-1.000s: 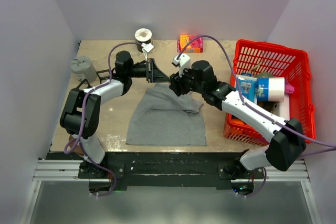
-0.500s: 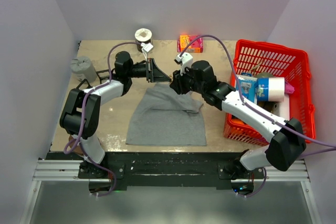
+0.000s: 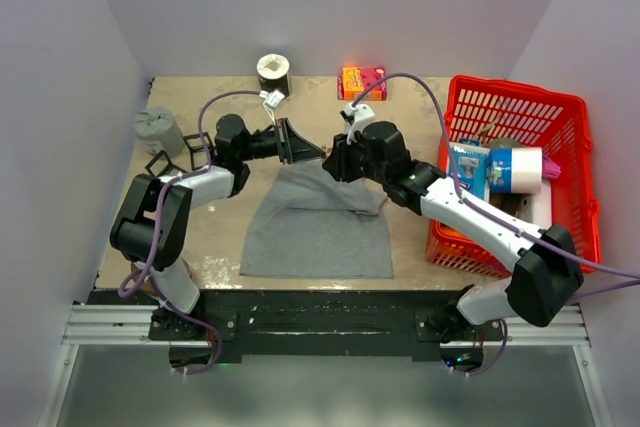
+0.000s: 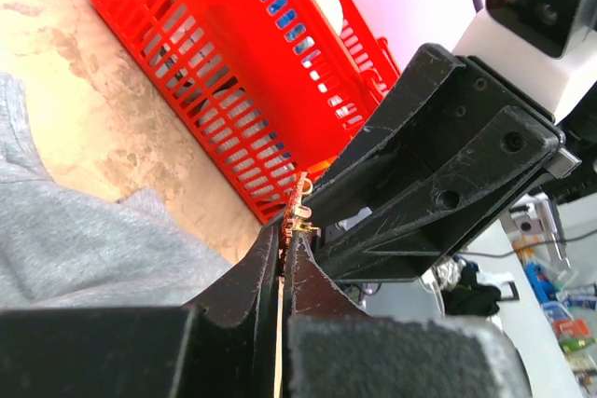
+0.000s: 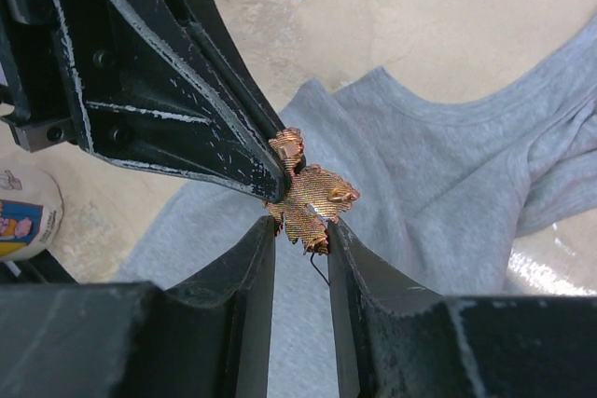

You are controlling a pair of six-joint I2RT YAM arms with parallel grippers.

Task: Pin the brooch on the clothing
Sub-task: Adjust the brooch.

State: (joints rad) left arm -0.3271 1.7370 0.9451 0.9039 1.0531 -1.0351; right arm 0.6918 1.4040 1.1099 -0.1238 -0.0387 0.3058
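Note:
The brooch (image 5: 312,200), a small coppery-orange leaf-like pin with a thin wire pin hanging from it, is held in the air above the neckline of the grey clothing (image 5: 438,165). My left gripper (image 4: 284,235) is shut on the brooch (image 4: 298,207), pinching its upper lobe edge-on. My right gripper (image 5: 301,230) meets it from the opposite side, its two fingertips touching the lower lobes on either side. From above, the left gripper (image 3: 316,154) and right gripper (image 3: 333,159) meet tip to tip over the top edge of the clothing (image 3: 320,227), which lies flat on the table.
A red basket (image 3: 572,107) with a white bottle (image 3: 508,169) and other items stands at the right. An orange box (image 3: 362,82) and a white roll (image 3: 272,69) sit at the back; a grey lump (image 3: 158,129) at the left.
My right gripper's jaws have narrowed onto the brooch. Both grippers have turned slightly and the left wrist has tilted.

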